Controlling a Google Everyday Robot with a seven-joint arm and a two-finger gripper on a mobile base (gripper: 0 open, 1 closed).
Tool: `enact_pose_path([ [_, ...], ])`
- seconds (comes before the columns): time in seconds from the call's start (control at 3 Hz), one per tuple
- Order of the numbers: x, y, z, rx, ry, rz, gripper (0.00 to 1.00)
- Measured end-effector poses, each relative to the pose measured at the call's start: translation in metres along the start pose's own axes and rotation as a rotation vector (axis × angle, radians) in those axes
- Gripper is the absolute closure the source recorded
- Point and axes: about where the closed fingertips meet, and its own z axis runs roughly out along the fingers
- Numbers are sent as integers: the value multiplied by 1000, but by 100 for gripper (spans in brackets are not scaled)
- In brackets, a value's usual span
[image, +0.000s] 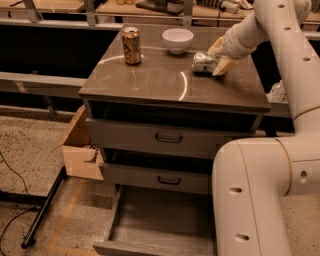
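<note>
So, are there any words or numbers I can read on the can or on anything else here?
No text here can be read.
Brown can: it has a printed label, too blurred to read.
Small silver item, next to the gripper at the far right of the cabinet top: any print is too blurred to read.
White bowl and cardboard box: no writing shows.

No label could be read on the upright can (131, 45) or the crushed can (202, 62) beside the gripper (219, 56) near the cabinet top's (150, 82) right edge.
</note>
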Motion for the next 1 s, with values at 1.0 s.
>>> enact_pose_path([
  [1.0, -9, -9, -29, 43, -40, 114, 100],
])
